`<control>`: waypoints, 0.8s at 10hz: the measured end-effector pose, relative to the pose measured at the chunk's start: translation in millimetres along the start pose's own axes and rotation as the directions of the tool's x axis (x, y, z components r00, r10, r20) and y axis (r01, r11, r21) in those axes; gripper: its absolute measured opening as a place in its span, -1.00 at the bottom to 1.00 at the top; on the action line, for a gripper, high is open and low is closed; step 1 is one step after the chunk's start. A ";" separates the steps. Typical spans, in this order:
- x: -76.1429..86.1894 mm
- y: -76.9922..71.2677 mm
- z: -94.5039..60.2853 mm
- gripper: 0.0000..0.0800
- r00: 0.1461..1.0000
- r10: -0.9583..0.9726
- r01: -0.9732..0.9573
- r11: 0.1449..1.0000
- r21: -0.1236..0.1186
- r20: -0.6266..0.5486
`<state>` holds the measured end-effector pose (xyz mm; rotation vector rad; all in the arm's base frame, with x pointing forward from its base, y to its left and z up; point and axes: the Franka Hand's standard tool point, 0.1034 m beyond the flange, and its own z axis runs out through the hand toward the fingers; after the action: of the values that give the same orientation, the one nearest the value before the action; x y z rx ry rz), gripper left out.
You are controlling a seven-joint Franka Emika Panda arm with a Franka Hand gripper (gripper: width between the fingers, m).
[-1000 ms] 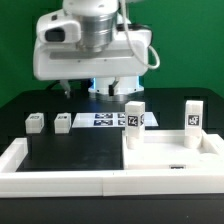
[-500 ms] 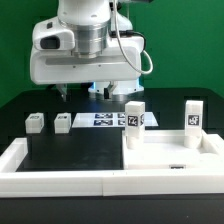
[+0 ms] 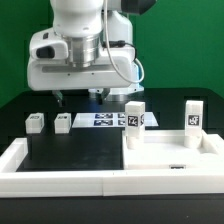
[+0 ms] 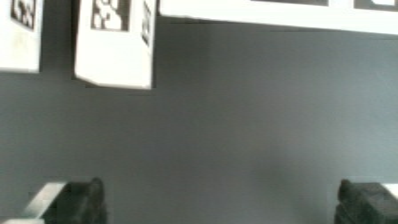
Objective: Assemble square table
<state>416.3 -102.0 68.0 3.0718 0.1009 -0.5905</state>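
Wrist view is showing my gripper [image 4: 222,203] spread wide open, gripping nothing, hovering over the black work surface [image 4: 231,120] near two tagged white legs [image 4: 114,42].

Exterior view: front-on, raised, mid-distance. Wrist view: close, downward. Shared: black tabletop [image 3: 75,150].

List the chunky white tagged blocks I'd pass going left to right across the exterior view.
Low white plastic leg → second low white plastic leg → upright white plastic leg → second upright white plastic leg, farthest to the exterior view's right.
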 end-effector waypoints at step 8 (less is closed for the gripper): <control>-9.1 23.7 16.1 0.62 0.997 -0.080 0.080 0.997 0.006 0.019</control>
<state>403.5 -126.6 56.4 3.0789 0.2228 -0.6240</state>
